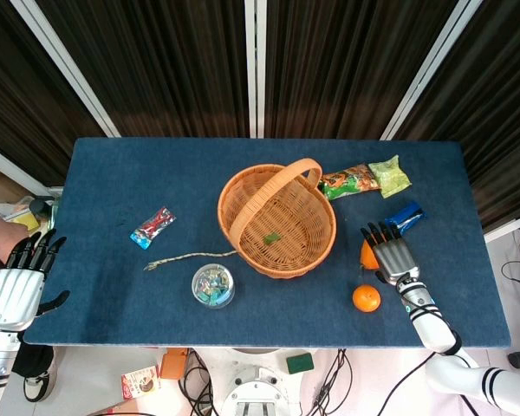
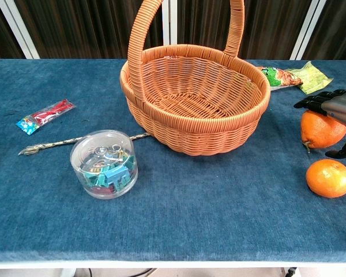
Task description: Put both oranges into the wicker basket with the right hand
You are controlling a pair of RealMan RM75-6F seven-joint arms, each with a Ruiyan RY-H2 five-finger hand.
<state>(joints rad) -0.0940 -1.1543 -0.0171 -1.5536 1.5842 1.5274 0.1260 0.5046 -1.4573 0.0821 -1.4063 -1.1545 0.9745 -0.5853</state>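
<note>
The wicker basket (image 1: 224,212) (image 2: 196,137) stands mid-table with its handle up; only a small green scrap (image 1: 272,236) lies inside. The larger orange (image 1: 366,254) (image 2: 320,130) sits on the blue cloth right of the basket. My right hand (image 1: 392,256) (image 2: 335,105) lies over its top and far side, fingers spread across it and thumb low beside it, not clasped around it. The smaller orange (image 1: 366,298) (image 2: 328,178) rests free just nearer the front edge. My left hand (image 1: 17,282) hovers off the table's left end, fingers apart and holding nothing.
Green (image 1: 348,181) and yellow-green (image 1: 389,176) snack packets lie behind the basket, with a blue packet (image 1: 404,215) just beyond my right hand. A clear tub of clips (image 1: 213,285), a twisted cord (image 1: 189,258) and a red-blue sachet (image 1: 152,227) lie left of the basket.
</note>
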